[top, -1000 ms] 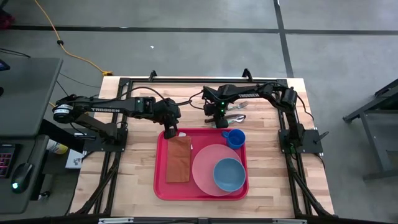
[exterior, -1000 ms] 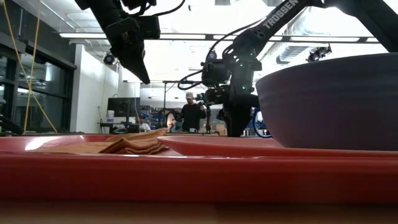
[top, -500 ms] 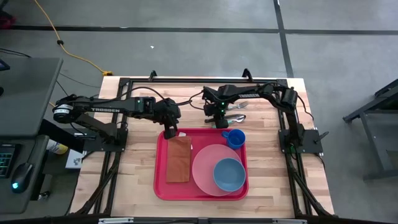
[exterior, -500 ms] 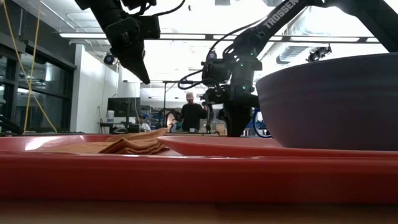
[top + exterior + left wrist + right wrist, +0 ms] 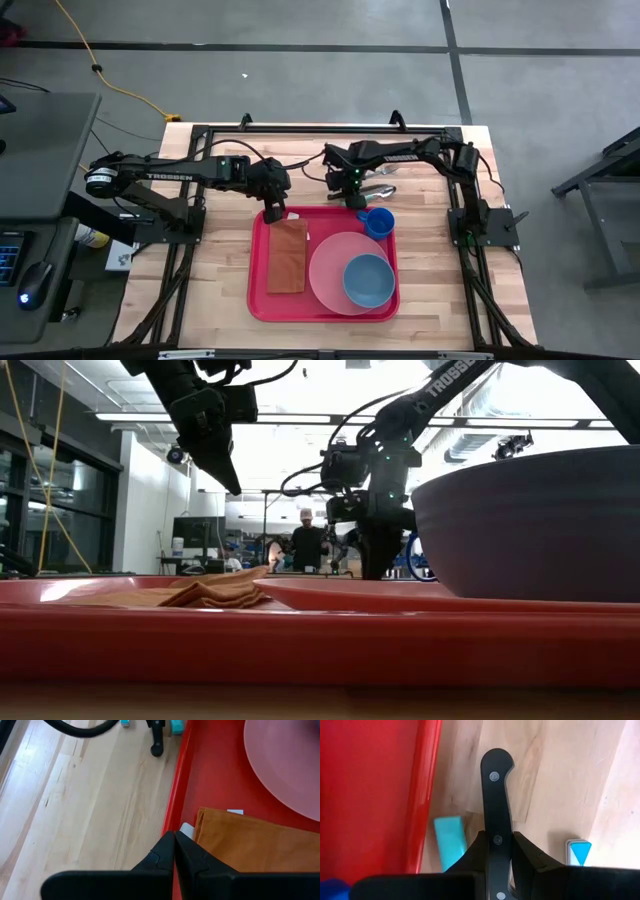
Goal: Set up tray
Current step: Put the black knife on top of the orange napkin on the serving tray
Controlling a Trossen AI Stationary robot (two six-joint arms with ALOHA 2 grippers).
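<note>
- Right gripper (image 5: 352,194) is hovering over the wooden table (image 5: 215,280) just beyond the far rim of the tray (image 5: 256,290), its fingers pinching the black riveted handle of a knife (image 5: 496,800); the blade is hidden from every view.
- Left gripper (image 5: 272,212) is hanging above the tray's far left corner, its fingers pressed together and holding nothing.
- Lying near the middle of the table, the large red tray is carrying a folded brown napkin (image 5: 287,256), a round pink plate (image 5: 330,275) with a blue bowl (image 5: 368,281) sitting on it, and a small blue cup (image 5: 379,221) at its far right corner.
- Spare cutlery (image 5: 382,188) is resting on the wood just beside the right gripper.
- Judging by its look, the tray is stiff, smooth plastic, light when bare but now weighted toward the dishes on its right side.
- Taking hold at the raised rim, ideally on two opposite edges, is likely the safest way, since the slick floor would be letting the plate and bowl slide if tilted.
</note>
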